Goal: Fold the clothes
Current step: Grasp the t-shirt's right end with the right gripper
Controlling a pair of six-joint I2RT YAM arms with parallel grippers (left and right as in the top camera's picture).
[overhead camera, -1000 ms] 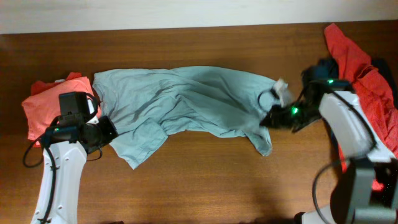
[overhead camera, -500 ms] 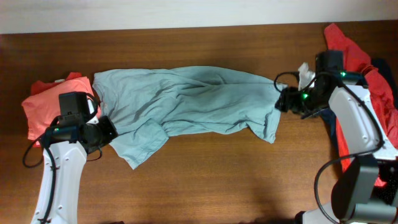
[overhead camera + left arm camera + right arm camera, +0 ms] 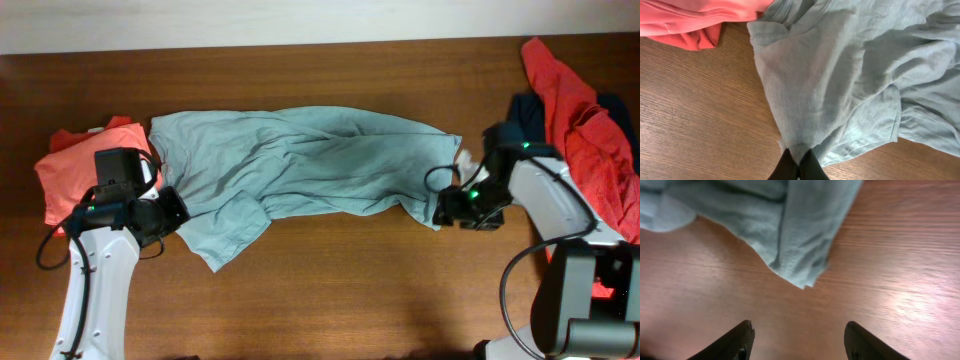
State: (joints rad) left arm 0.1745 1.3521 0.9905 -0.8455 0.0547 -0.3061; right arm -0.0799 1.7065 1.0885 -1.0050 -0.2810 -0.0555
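A pale grey-blue T-shirt (image 3: 300, 165) lies stretched left to right across the wooden table (image 3: 330, 290). My left gripper (image 3: 172, 212) is shut on the shirt's lower left edge. In the left wrist view the black fingertips (image 3: 799, 162) pinch a fold of the grey-blue cloth (image 3: 840, 75). My right gripper (image 3: 447, 208) stands open just right of the shirt's lower right corner. The right wrist view shows that gripper (image 3: 799, 327) with only bare wood between its fingers, the shirt corner (image 3: 790, 230) a little ahead of it.
A coral-red tee (image 3: 75, 165) lies bunched at the left table edge, beside my left arm; the left wrist view catches it too (image 3: 695, 20). Red clothes (image 3: 590, 110) and a navy piece (image 3: 525, 112) are heaped at the back right.
The right gripper pulled the shirt's right end out to the right, let it go and opened, then moved toward the table's front beside the lower right corner. The left gripper has not moved.
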